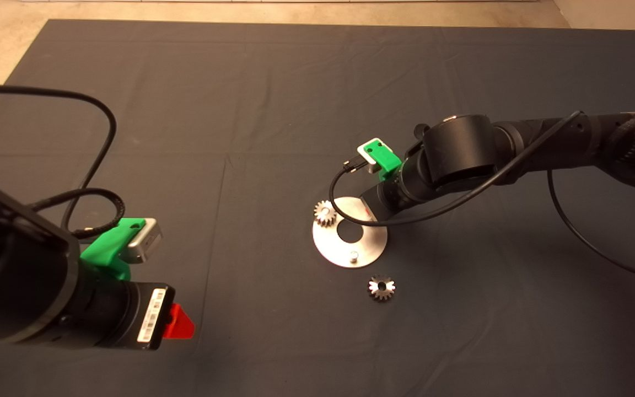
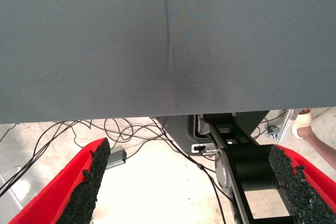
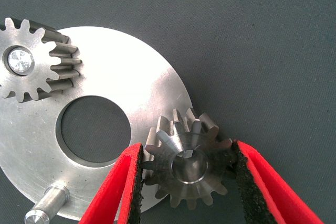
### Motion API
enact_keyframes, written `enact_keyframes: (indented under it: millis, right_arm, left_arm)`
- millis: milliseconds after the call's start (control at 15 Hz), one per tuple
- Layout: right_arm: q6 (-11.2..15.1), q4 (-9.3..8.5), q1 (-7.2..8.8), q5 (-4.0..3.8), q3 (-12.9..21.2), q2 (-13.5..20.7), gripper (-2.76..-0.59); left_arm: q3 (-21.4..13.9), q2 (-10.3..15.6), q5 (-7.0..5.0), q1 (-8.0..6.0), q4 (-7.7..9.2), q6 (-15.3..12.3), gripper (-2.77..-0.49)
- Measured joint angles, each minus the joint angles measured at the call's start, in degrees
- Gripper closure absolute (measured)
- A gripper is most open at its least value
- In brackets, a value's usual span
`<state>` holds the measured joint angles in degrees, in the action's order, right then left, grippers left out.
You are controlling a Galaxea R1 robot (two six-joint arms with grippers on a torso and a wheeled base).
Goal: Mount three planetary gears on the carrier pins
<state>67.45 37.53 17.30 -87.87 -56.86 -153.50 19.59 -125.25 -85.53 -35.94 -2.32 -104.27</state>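
Note:
The round silver disc [image 1: 372, 242] lies on the mat right of centre. One planetary gear [image 1: 325, 212] sits on a carrier pin at the disc's left rim, also seen as the seated gear [image 3: 31, 66]. A bare pin [image 1: 354, 255] stands at the disc's near edge. My right gripper [image 3: 188, 147] is shut on a second gear [image 3: 186, 163], held over the disc's [image 3: 131, 93] rim; I cannot tell if a pin is in its hole. A third gear [image 1: 382, 287] lies loose on the mat below the disc. My left gripper [image 1: 178, 322] waits open at the lower left.
The left wrist view shows the mat's edge [image 2: 157, 114], floor cables [image 2: 126, 129] and a person's shoe [image 2: 304, 124] beyond it. A black cable [image 1: 361, 220] loops from the right wrist over the disc. Bare mat spreads around the disc.

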Motion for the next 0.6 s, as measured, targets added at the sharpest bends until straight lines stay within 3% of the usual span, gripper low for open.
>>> enact_keyframes:
  millis: [600]
  right_arm:
    - [0.02, 0.0, 0.0, 0.02, 0.0, 0.02, -1.07]
  left_arm:
    - [0.0, 0.0, 0.0, 0.0, 0.0, 0.0, -2.17]
